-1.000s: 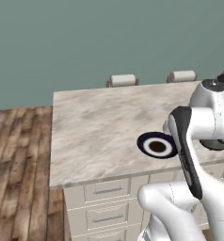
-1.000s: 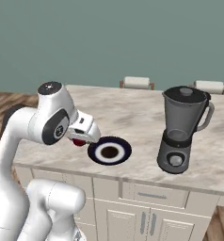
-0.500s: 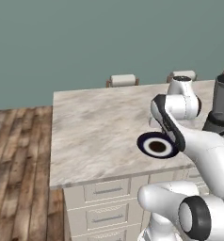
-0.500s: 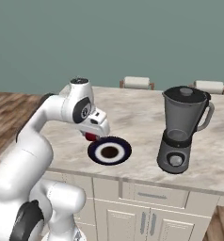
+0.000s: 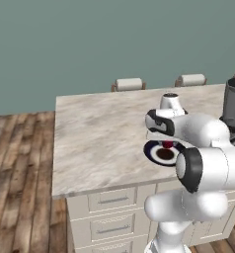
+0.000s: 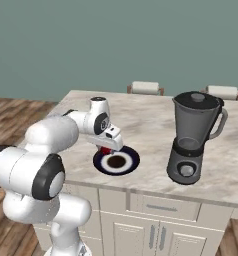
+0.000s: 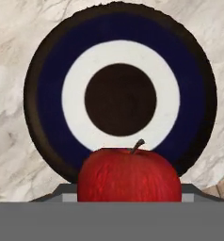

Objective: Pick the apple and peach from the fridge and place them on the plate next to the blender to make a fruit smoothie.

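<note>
Here the apple (image 7: 129, 175) is held between the closed fingers of the gripper (image 6: 107, 149), poised just above the near rim of the plate (image 7: 48, 61) with its stem up. The plate is set on the marble counter (image 5: 97, 136), its dark centre uncovered. The blender (image 6: 192, 137) is seen standing on the same counter, near the plate and apart from it.

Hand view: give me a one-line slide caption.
Red apple held in the gripper, poised above the navy-rimmed plate on the marble counter.
</note>
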{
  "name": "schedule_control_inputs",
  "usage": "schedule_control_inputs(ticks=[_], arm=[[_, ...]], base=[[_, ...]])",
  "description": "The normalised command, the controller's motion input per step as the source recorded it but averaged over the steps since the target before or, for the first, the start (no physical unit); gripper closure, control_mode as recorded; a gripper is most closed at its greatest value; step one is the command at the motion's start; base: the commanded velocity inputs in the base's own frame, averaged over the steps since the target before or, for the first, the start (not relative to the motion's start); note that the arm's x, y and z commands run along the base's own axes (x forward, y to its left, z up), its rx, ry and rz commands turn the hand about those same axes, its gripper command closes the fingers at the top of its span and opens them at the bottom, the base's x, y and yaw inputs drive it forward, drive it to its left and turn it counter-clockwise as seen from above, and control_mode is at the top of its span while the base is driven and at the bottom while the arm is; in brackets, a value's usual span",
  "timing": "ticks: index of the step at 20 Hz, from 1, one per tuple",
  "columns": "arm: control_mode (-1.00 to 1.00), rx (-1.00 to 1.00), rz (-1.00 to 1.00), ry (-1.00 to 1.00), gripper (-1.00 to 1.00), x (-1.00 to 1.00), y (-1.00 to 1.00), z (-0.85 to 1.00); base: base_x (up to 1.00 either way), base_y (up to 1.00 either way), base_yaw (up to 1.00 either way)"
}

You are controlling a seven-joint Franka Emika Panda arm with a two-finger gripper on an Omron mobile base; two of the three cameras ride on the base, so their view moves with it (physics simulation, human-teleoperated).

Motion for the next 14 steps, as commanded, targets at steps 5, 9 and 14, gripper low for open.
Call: schedule_control_inputs(ticks=[5,9,14], arm=[[-1.0,0.0,-0.01,0.14,1.0,0.69,-0.25,-0.72],[-1.0,0.0,-0.01,0.04,-1.0,0.56,-0.27,-0.77],[-1.0,-0.03,-0.02,-0.04,-1.0,0.26,-0.02,-0.18]], base=[[0.0,0.0,0.0],[0.0,0.0,0.0],[0.0,0.0,0.0]])
